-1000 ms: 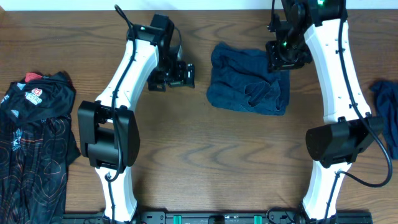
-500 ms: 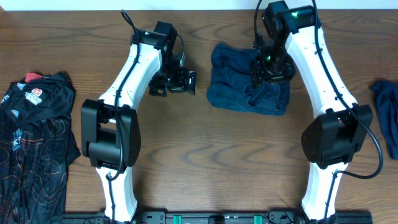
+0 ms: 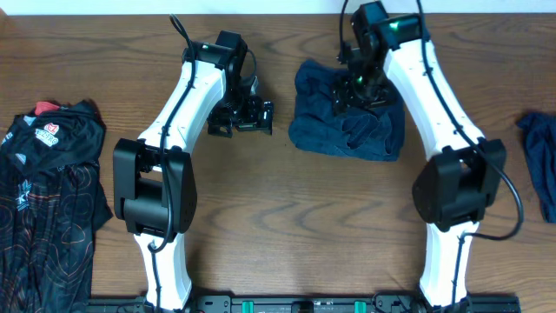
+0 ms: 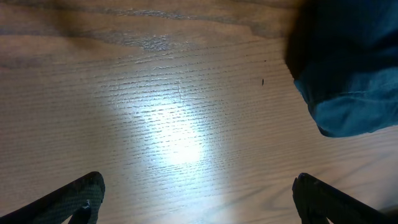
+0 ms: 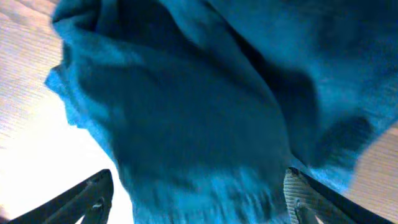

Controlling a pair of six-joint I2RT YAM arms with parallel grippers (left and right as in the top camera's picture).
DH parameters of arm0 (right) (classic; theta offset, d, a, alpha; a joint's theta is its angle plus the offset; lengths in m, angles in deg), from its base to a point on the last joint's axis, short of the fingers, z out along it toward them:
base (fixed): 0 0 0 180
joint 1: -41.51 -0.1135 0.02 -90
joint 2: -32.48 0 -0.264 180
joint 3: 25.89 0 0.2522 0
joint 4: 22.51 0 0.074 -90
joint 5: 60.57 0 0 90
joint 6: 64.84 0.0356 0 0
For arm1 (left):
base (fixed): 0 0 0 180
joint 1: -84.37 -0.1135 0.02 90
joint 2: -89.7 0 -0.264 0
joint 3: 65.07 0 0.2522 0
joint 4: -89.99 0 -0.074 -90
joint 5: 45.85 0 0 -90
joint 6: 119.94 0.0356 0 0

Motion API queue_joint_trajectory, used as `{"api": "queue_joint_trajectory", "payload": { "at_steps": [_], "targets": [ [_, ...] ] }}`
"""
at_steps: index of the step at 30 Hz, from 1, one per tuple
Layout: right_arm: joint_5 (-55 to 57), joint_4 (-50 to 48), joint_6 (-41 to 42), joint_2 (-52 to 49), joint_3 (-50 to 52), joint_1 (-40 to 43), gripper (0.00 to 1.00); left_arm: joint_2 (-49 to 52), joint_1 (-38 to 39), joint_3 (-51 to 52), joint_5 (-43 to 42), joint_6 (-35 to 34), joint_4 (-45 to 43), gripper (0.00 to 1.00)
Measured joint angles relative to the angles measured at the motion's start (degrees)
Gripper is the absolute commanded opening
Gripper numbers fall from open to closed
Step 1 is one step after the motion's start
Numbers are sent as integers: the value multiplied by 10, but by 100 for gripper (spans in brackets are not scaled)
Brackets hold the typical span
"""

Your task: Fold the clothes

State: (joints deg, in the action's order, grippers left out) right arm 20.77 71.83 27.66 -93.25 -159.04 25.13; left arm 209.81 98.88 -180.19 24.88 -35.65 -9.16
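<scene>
The clothes show as three pieces. A bunched blue denim-like cloth lies at the table's middle back. My right gripper hovers over its far part, open. In the right wrist view the blue cloth fills the frame and my right gripper has its fingers wide apart on either side of a fold. My left gripper is open over bare wood, left of the cloth. The left wrist view shows my left gripper empty, with the cloth's edge at upper right. A black jersey lies far left.
Another blue garment lies at the table's right edge, partly out of view. The wooden table stretches between the two arm bases near the front edge.
My right gripper has moved left across the blue cloth toward its far left part, and its jaws have spread apart. The left arm has barely shifted.
</scene>
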Motion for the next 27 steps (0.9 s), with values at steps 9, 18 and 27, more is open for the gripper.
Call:
{"api": "queue_joint_trajectory", "payload": {
  "at_steps": [9, 18, 27],
  "targets": [
    [-8, -45, 4, -26, 3, 0, 1, 0, 0, 0, 0, 0, 0, 98],
    [-7, -91, 40, -27, -19, 9, 1, 0, 0, 0, 0, 2, 15, 98],
    [-7, -151, 112, -27, -62, 81, 1, 0, 0, 0, 0, 2, 19, 98]
  ]
}}
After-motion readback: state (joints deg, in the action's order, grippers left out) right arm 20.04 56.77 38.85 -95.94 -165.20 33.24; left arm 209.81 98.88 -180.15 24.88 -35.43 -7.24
